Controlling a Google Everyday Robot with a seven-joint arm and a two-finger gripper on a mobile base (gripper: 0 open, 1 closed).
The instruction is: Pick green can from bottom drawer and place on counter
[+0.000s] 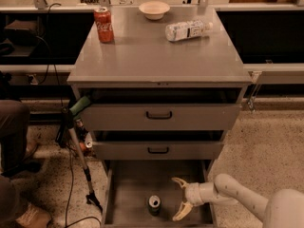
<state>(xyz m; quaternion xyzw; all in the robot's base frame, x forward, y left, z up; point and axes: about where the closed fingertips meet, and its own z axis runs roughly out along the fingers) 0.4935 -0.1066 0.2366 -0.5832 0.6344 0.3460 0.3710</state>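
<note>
Counter (156, 61): red can (103, 25), bowl (154, 9), bottle (187, 31) on side; bottom drawer (137, 184): green can (154, 204) upright, gripper (177, 198) just beside

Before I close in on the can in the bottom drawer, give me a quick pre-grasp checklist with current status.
1. Bottom drawer pulled out, can exposed: ok.
2. Green can upright on the drawer floor: ok.
3. Gripper open and low inside the drawer, beside the can, apart from it: ok.
4. Can between the fingers: not ok; it sits just beyond the fingertips.
5. Free spot on the counter: ok; the red can, bowl and water bottle sit toward the back.
6. Lift clearance under the middle drawer: cannot tell.
</note>
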